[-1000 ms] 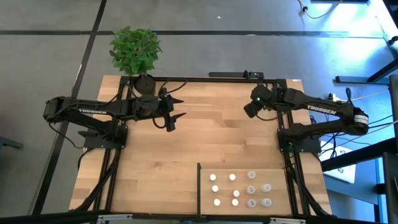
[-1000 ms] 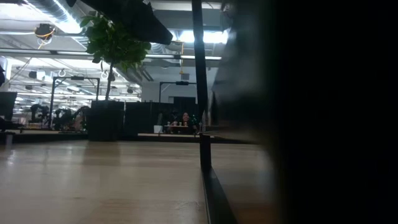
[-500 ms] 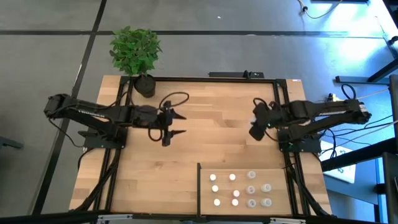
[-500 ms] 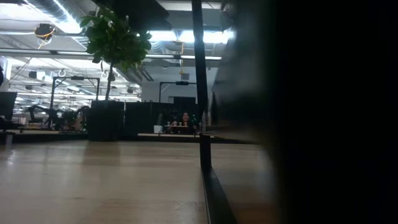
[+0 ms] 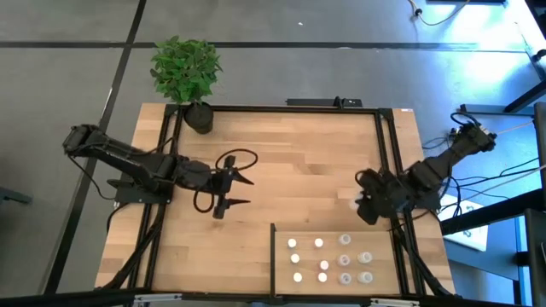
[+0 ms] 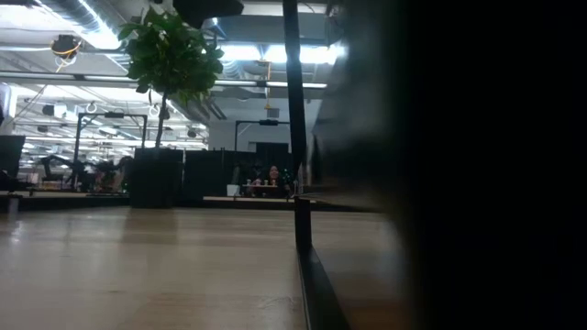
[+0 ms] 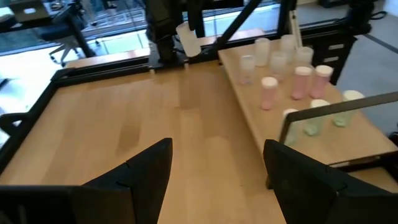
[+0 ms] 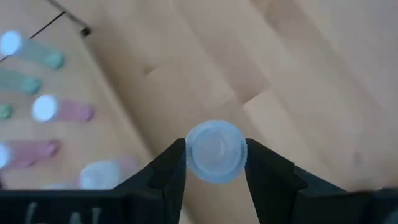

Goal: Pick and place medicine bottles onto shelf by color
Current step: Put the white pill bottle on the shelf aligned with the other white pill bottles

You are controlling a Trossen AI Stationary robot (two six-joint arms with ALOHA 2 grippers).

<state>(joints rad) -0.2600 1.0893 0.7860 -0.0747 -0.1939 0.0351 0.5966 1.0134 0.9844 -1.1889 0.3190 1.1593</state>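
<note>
Medicine bottles (image 5: 328, 260) stand on the shelf (image 5: 409, 264), right of the left end effector (image 5: 232, 193).

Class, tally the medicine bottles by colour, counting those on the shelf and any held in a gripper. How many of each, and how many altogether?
Clear bottles: 6 (5 on the shelf, 1 in the right gripper)
Pink bottles: 3
Green bottles: 3
Total: 12

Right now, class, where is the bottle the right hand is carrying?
In the high view the bottle sits clamped in the right hand, over the table's right side, just short of the shelf.
</note>
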